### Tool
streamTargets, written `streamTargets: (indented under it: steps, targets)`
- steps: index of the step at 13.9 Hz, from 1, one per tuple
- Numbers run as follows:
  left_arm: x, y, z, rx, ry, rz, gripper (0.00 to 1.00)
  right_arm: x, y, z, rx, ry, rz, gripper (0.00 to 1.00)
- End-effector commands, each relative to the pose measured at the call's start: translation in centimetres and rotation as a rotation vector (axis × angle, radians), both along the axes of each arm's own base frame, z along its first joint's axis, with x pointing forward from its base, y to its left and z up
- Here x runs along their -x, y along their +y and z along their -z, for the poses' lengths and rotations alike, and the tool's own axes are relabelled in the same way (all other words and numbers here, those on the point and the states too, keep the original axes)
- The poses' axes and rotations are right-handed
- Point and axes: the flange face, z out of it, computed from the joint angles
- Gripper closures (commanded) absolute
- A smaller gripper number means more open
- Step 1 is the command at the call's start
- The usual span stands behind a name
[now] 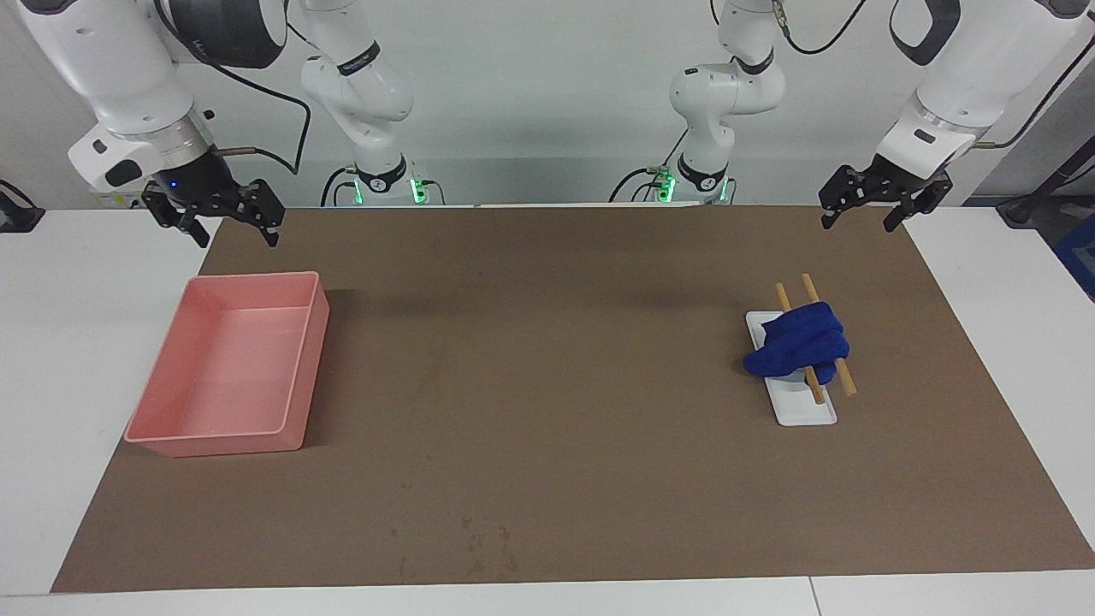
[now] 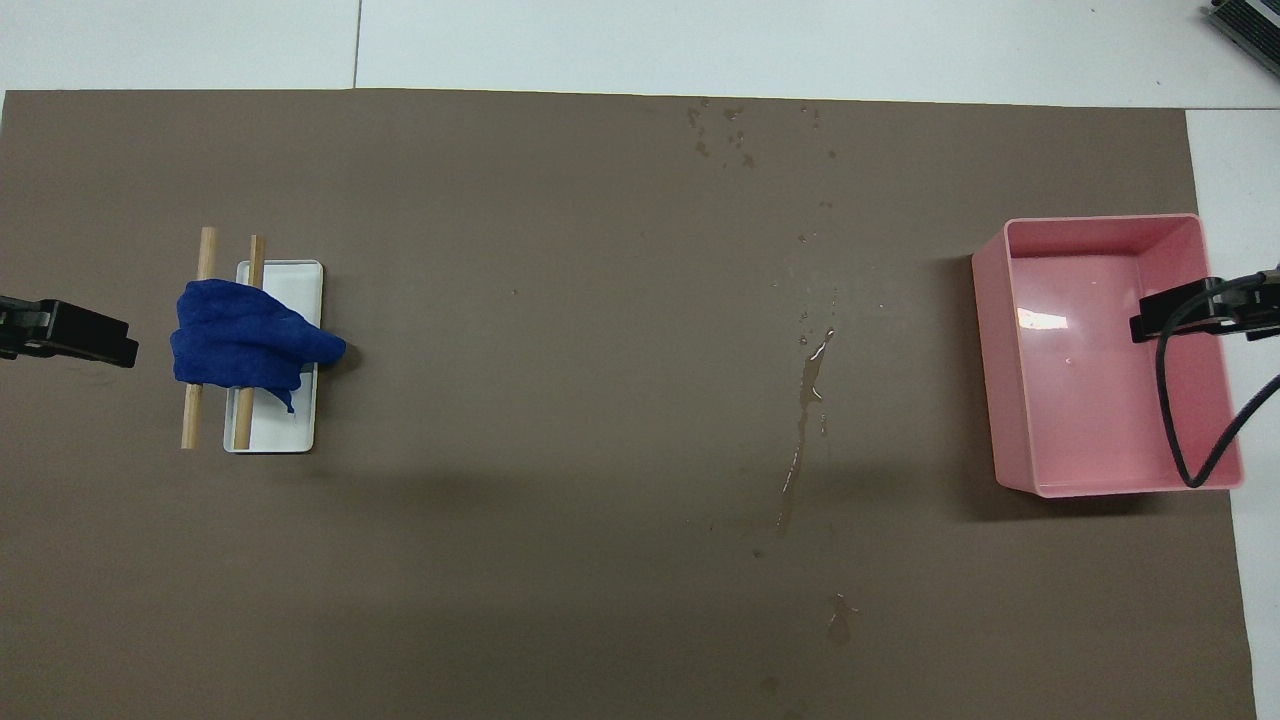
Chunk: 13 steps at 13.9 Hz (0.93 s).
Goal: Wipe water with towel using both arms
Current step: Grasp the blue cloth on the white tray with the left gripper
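Observation:
The blue towel (image 1: 800, 342) (image 2: 245, 335) lies bunched over two wooden sticks (image 1: 847, 381) (image 2: 190, 420) on a small white dish (image 1: 804, 412) (image 2: 285, 425), toward the left arm's end of the table. A thin streak of water (image 2: 805, 420) and scattered drops (image 2: 720, 130) (image 1: 483, 547) lie on the brown mat between the towel and the pink tray. My left gripper (image 1: 862, 218) (image 2: 100, 345) hangs open and empty above the mat's edge, up from the towel. My right gripper (image 1: 233, 229) (image 2: 1165, 315) hangs open and empty above the pink tray's end.
The pink tray (image 1: 214, 445) (image 2: 1100, 222) stands toward the right arm's end of the table, with nothing solid in it. The brown mat (image 1: 547, 359) covers most of the white table. A cable hangs from the right wrist over the tray.

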Motion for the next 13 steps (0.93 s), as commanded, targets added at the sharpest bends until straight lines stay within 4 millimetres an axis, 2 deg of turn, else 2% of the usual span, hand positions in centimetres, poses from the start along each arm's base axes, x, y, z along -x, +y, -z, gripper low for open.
streamTargets:
  steps: [1, 4, 6, 8, 10, 12, 13]
  targets:
    - [0.0, -0.2, 0.0, 0.008, 0.007, 0.011, 0.00, 0.2, -0.3, 0.0, 0.017, 0.001, -0.023, 0.00]
    - [0.0, -0.2, -0.1, 0.006, 0.005, 0.005, 0.00, 0.1, 0.3, 0.0, 0.019, -0.001, -0.032, 0.00]
    - [0.4, 0.9, 1.2, 0.006, -0.030, -0.021, 0.00, 0.1, 0.1, 0.0, 0.019, 0.000, -0.034, 0.00]
    - [-0.2, 1.5, 4.6, 0.001, -0.178, -0.074, 0.00, 0.1, 0.1, 0.0, 0.019, 0.000, -0.035, 0.00]
    - [-1.7, 2.4, 7.0, -0.008, -0.235, -0.124, 0.00, 0.1, 0.0, 0.0, 0.019, 0.000, -0.038, 0.00]
    - [-4.3, 2.9, 11.4, -0.046, -0.254, -0.110, 0.00, 0.1, 0.3, 0.1, 0.008, 0.003, -0.073, 0.00]
    - [-4.6, 2.9, 13.7, -0.050, -0.260, -0.105, 0.00, 0.1, 0.7, 0.2, -0.007, 0.004, -0.146, 0.00]
